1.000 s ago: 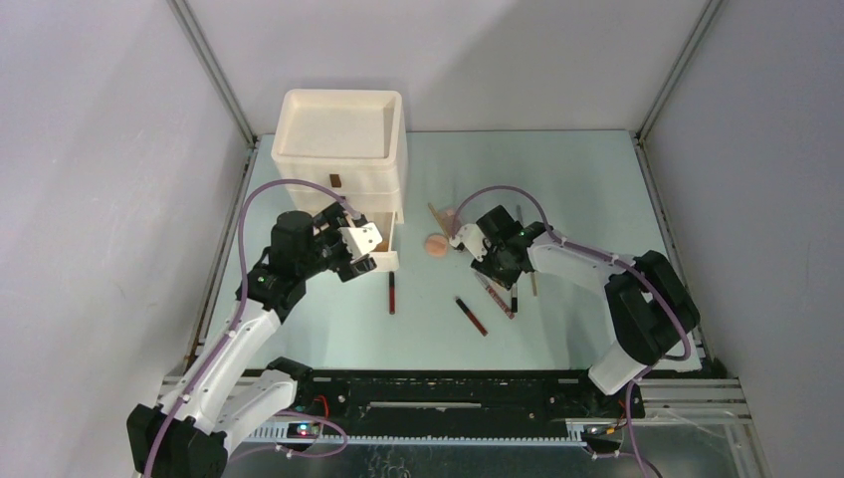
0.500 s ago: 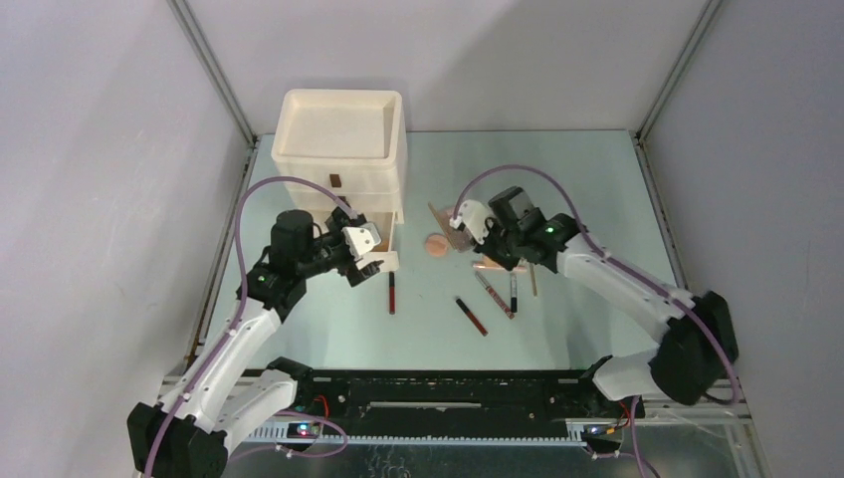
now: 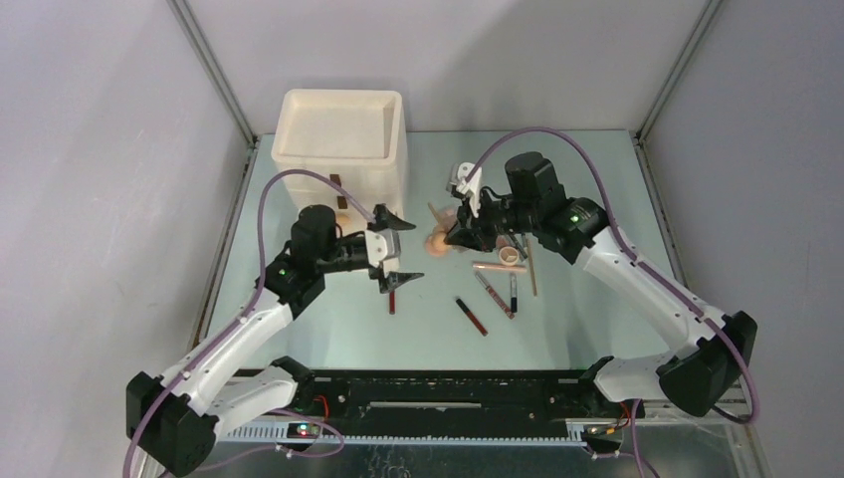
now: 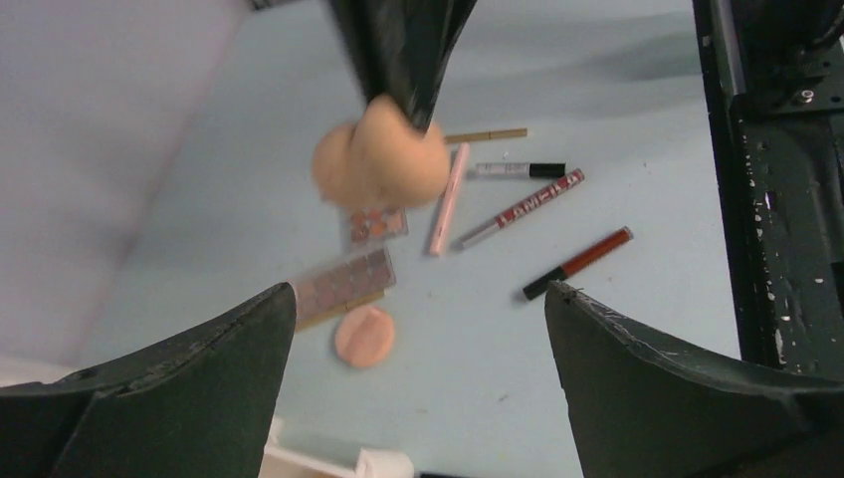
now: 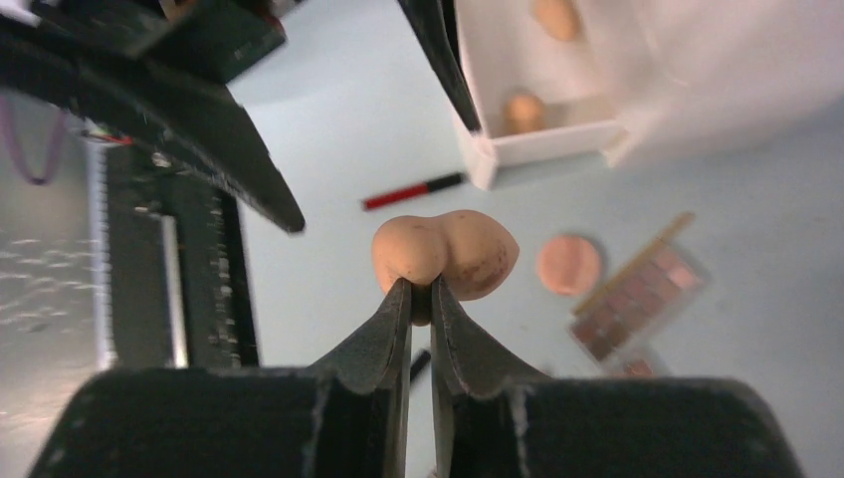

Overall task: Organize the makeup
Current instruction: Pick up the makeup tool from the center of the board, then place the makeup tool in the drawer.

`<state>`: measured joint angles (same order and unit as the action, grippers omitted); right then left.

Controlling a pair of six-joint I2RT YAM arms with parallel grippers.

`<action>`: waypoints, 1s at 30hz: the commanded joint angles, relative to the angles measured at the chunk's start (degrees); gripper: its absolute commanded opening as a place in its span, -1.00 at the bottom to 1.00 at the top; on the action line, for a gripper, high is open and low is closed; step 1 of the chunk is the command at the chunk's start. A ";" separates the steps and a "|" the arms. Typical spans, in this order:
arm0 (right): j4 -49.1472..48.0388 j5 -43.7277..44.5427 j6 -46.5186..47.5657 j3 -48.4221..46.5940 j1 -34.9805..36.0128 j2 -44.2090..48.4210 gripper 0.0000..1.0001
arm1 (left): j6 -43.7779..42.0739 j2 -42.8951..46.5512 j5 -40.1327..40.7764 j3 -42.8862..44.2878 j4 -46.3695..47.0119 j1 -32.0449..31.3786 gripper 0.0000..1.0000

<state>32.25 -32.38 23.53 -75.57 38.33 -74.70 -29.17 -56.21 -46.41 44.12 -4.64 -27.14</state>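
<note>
Desk (image 3: 597,189): pale blue, carries everything; the loose makeup clusters at the centre of the top view.
Drawer box (image 3: 338,129): cream, upper left of the top view. Its bottom drawer (image 5: 542,147) stands pulled out at the upper middle of the right wrist view, with two sponges inside, so it is likely the sponge compartment.
Left hand (image 3: 396,250): spread wide and empty, centre-left near the open drawer, probably waiting for its turn.
Right hand (image 5: 419,299): pinched tight on a peach sponge (image 5: 445,251), which it holds above the desk and squashes into two lobes.
Palette (image 5: 637,299): flat on the desk at the right of the right wrist view.
Loose sponge (image 5: 568,264): lies just beside the palette, a likely next pick.
Tubes (image 4: 577,264) and pencil (image 4: 486,134): scattered right of centre, not yet sorted.
</note>
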 commanded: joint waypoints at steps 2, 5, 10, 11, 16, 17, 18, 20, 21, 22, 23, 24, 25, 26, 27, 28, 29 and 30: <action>-3.53 -14.20 -9.39 -3.28 0.18 -4.09 -0.67 | -8.55 2.62 7.27 -0.60 6.59 -6.45 0.95; -5.02 -18.43 -13.85 -3.71 -0.15 -6.29 -0.68 | -10.67 2.28 10.51 -1.35 8.10 -9.09 0.90; -5.79 -21.64 -16.40 -4.16 -1.06 -8.30 -0.68 | -14.06 1.11 16.12 -1.62 7.49 -12.90 0.71; -5.86 -22.07 -16.79 -4.19 -1.46 -8.47 -0.68 | -14.86 1.12 17.11 -1.77 7.24 -13.19 0.66; -6.62 -24.81 -19.00 -4.10 -3.54 -8.96 -0.68 | -17.97 1.69 19.72 -2.69 6.19 -13.45 0.56; -6.71 -25.33 -19.30 -4.15 -3.80 -9.18 -0.68 | -18.69 1.79 20.10 -2.83 5.89 -13.49 0.56; -6.76 -25.60 -19.45 -4.15 -3.93 -9.34 -0.67 | -19.34 1.87 20.56 -2.89 5.75 -13.67 0.55; -6.76 -26.05 -19.56 -4.08 -3.87 -9.62 -0.68 | -20.07 1.68 21.38 -2.99 5.84 -13.90 0.53; -6.81 -26.21 -19.69 -4.01 -3.87 -9.78 -0.67 | -20.13 1.40 21.71 -2.91 6.06 -14.07 0.50; -6.84 -26.22 -19.74 -3.98 -3.87 -9.96 -0.68 | -20.14 1.06 21.98 -2.71 6.21 -14.28 0.46; -7.00 -26.28 -19.87 -4.03 -3.85 -10.13 -0.67 | -20.22 0.62 22.30 -2.49 6.27 -14.83 0.41; -7.13 -26.25 -19.96 -4.05 -3.82 -10.26 -0.67 | -20.41 0.19 22.79 -2.17 6.23 -15.15 0.36; -7.32 -26.24 -20.09 -4.06 -3.87 -10.37 -0.67 | -20.67 -0.20 23.39 -1.85 6.12 -15.74 0.29; -7.29 -26.17 -20.10 -4.05 -3.89 -10.45 -0.66 | -20.94 -0.48 24.03 -1.70 6.08 -16.02 0.19; -7.17 -26.19 -19.98 -3.98 -3.95 -10.47 -0.64 | -21.05 -0.68 24.52 -1.59 6.12 -16.24 0.05; -6.89 -26.09 -19.75 -3.98 -4.03 -10.47 -0.63 | -21.05 -0.78 25.18 -1.58 6.17 -16.28 -0.10; -6.54 -25.97 -19.42 -3.99 -4.09 -10.40 -0.59 | -21.02 -0.82 25.86 -1.60 6.26 -16.31 -0.24; -6.05 -25.77 -19.04 -4.04 -4.17 -10.34 -0.55 | -21.14 -0.64 26.77 -1.63 6.33 -16.34 -0.34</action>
<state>26.83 -56.86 4.69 -77.34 34.44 -85.19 -48.93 -56.90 -23.51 42.11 -0.38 -42.87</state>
